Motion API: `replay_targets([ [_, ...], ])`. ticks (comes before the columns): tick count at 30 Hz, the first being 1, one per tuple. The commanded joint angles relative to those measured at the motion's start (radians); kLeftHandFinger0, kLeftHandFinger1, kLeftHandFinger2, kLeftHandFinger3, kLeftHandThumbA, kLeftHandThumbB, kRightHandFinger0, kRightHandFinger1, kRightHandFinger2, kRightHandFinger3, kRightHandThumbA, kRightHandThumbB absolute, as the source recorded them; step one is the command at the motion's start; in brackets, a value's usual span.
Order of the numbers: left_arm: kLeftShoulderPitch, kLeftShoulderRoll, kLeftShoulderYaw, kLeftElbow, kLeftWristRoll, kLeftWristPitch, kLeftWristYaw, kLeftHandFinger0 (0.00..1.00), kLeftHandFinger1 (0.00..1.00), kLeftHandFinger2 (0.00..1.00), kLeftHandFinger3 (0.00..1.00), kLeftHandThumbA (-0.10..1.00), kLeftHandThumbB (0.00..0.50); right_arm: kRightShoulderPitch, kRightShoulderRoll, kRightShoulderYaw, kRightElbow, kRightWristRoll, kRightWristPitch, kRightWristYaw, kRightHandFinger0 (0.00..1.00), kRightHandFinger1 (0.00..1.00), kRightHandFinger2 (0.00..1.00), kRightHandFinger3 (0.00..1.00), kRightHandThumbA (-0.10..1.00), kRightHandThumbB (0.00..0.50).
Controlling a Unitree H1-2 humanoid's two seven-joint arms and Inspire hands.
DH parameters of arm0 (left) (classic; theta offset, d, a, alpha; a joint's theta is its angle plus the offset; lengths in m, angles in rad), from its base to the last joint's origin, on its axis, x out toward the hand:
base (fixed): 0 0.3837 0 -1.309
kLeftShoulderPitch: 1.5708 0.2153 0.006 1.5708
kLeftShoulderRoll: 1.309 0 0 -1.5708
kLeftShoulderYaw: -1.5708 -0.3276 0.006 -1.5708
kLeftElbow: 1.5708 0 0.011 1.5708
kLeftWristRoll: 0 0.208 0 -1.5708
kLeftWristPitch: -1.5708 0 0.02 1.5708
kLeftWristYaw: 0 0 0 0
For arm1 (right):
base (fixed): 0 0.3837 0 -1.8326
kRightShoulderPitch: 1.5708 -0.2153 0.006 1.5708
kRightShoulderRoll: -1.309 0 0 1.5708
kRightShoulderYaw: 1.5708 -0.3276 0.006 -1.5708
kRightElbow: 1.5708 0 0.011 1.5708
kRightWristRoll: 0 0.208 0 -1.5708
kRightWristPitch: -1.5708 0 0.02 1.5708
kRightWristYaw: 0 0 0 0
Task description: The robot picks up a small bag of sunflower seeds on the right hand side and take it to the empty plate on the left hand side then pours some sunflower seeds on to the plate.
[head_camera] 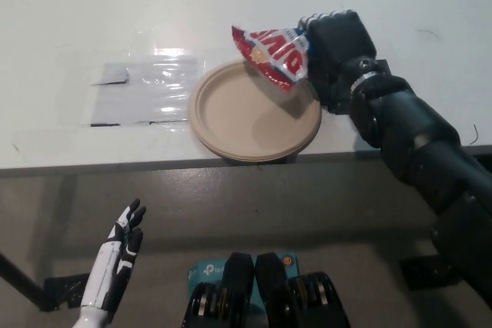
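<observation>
The black right hand [334, 44] grips one end of the small bag [270, 53] above the plate's [223, 124] right rim; the bag looks light, soft and crinkly, while the white left hand [121, 255] rests open below the table [77, 21].

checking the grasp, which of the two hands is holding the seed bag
The black right hand, shut on the red seed bag over the plate; the white left hand hangs open below the table edge.

Glossy foil bag [270, 55]; matt paper plate [238, 124]; smooth white table [115, 13].
</observation>
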Motion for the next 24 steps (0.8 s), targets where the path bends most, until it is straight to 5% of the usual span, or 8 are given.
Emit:
replay_targets([
  [1,-0.017,0.015,0.000,-0.032,0.011,-0.008,-0.005,1.00,1.00,1.00,1.00,1.00,0.078,-0.094,0.003,0.043,-0.005,-0.061,0.042,-0.059,0.00,0.00,0.12,0.23,-0.10,0.307],
  [4,-0.020,0.015,-0.001,-0.033,0.011,-0.009,-0.006,1.00,1.00,1.00,1.00,1.00,0.072,-0.101,-0.002,0.067,-0.002,-0.075,0.044,-0.063,0.00,0.00,0.08,0.23,-0.10,0.303],
  [7,-0.018,0.015,-0.002,-0.036,0.012,-0.007,-0.006,1.00,1.00,1.00,1.00,1.00,0.074,-0.107,-0.006,0.090,-0.003,-0.092,0.049,-0.078,0.00,0.00,0.07,0.43,-0.10,0.330],
  [14,-0.023,0.016,-0.001,-0.033,0.011,-0.010,-0.006,1.00,1.00,1.00,1.00,1.00,0.081,-0.118,-0.021,0.169,-0.003,-0.158,0.071,-0.108,0.00,0.00,0.00,0.33,-0.10,0.346],
  [24,-0.031,0.017,0.000,-0.024,0.009,-0.020,-0.004,1.00,1.00,1.00,1.00,1.00,0.086,-0.115,-0.054,0.249,-0.002,-0.228,0.097,-0.165,0.00,0.00,0.02,0.29,-0.10,0.315],
])
